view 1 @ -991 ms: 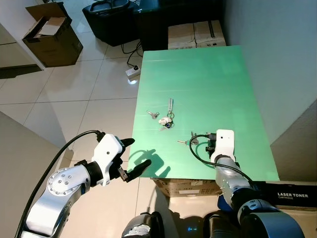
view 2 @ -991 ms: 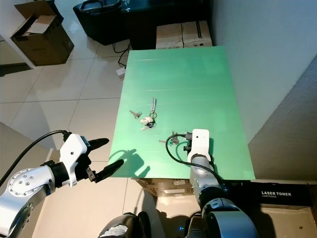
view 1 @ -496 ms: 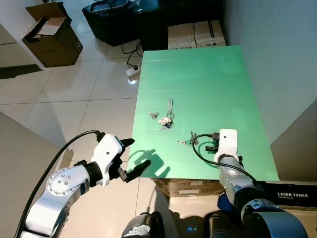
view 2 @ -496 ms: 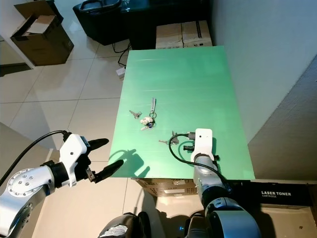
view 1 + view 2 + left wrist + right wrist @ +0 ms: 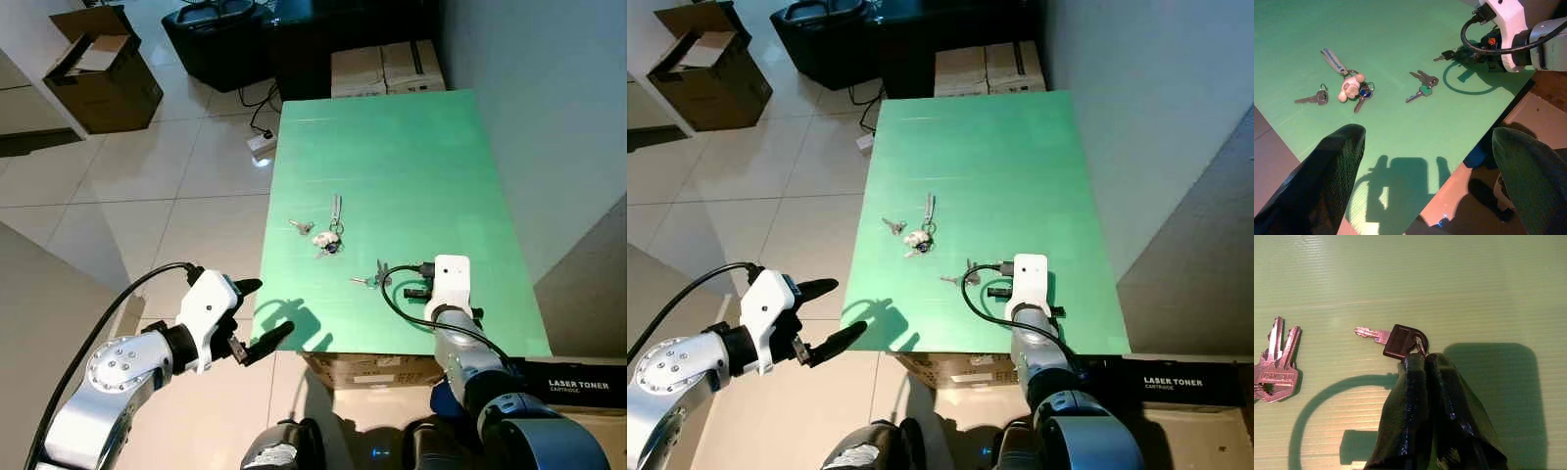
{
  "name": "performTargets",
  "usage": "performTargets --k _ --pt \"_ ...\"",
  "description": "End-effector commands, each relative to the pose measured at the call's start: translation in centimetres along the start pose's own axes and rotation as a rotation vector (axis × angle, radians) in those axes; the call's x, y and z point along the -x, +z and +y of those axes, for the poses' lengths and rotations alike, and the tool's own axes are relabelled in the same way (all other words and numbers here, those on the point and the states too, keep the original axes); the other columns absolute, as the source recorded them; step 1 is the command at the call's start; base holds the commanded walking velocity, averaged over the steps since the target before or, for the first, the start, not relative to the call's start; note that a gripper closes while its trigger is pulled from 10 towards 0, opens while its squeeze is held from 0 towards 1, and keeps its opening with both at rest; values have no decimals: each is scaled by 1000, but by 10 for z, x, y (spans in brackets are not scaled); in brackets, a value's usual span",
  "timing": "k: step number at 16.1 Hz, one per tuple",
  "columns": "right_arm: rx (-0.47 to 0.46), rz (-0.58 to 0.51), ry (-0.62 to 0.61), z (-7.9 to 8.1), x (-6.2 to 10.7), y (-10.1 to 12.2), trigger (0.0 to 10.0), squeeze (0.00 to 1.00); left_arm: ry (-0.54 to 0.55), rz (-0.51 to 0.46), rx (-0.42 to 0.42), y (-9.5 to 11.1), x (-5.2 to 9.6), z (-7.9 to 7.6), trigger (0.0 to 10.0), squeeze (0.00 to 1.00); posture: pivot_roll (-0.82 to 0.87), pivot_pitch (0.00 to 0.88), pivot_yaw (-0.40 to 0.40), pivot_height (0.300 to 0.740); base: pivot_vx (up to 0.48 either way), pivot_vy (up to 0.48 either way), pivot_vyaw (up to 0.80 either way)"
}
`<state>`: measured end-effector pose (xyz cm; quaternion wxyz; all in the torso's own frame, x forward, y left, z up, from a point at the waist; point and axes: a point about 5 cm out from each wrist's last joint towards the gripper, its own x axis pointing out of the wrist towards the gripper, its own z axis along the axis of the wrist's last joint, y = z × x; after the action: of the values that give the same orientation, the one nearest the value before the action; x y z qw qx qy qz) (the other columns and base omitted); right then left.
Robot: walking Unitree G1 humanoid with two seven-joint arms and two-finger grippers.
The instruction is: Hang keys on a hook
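On the green table [image 5: 392, 147] lie a key bunch with a white figure and a grey strap [image 5: 328, 237], a single key [image 5: 301, 227] and a bunch of three keys [image 5: 370, 280], one with a green head. My right gripper [image 5: 413, 291] rests on the table near its front edge. In the right wrist view its fingers [image 5: 1415, 382] are shut on the ring of a black-headed key [image 5: 1397, 340], which lies flat on the table. My left gripper [image 5: 261, 311] hangs open beyond the table's left front corner, above the floor, with nothing between its fingers.
An open cardboard box [image 5: 98, 73] and a black bag [image 5: 220, 39] stand on the tiled floor at the back left. A power strip [image 5: 263, 145] lies beside the table. Cartons [image 5: 387, 64] stand behind it, a toner box [image 5: 578, 387] at the front right, and a grey wall on the right.
My left gripper has drawn back a little to the left, away from the table edge. My right gripper has shifted slightly right with the black key, away from the three keys.
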<state>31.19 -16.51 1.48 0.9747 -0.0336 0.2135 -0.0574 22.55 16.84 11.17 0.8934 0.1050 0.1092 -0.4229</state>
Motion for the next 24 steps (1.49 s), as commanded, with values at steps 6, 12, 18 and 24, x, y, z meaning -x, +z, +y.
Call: performTargets --k 6,12,18,24 --pt "89 -24 -30 5 7 -12 0 0 7 2 -18 2 1 3 10000 0 91 167 217 740 0 0 0" --pt "218 -124 -77 5 19 -21 0 0 3 -8 -13 3 -3 1 10000 0 79 174 217 740 0 0 0" --pt "306 -244 -131 3 24 -14 0 0 20 -18 -12 1 -3 -1 10000 0 63 151 209 740 0 0 0" --pt "260 -121 -124 3 23 -29 157 0 33 -16 -31 0 -4 0 10000 0 64 150 215 740 0 0 0"
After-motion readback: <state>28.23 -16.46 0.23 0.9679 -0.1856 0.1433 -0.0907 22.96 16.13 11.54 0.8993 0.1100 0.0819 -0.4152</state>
